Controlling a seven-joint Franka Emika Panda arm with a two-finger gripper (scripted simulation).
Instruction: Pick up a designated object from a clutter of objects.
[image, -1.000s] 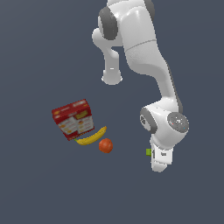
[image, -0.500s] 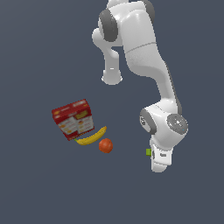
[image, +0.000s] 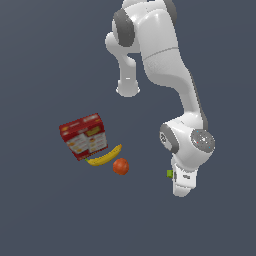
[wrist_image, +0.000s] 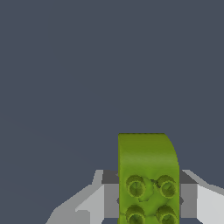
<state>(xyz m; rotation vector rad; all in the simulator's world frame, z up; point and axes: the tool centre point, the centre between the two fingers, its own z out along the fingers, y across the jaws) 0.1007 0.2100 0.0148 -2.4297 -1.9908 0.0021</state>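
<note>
The designated object, a tiny bright green studded block (wrist_image: 148, 175), lies between my gripper's (wrist_image: 148, 199) two fingers (wrist_image: 109, 194) in the wrist view, and the grey pads touch both of its sides. In the exterior view it is a green speck (image: 170, 173) at the edge of my hand (image: 182, 184), low over the floor. The gripper is shut on the block. The rest of the clutter sits apart toward the exterior view's left: a red printed carton box (image: 83, 135), a yellow banana (image: 104, 156) and an orange-red ball (image: 120, 166).
The floor is a plain dark grey surface (image: 50, 215). The arm's base (image: 128, 89) stands behind the clutter, and the arm's big links (image: 165, 55) arch over the exterior view's right.
</note>
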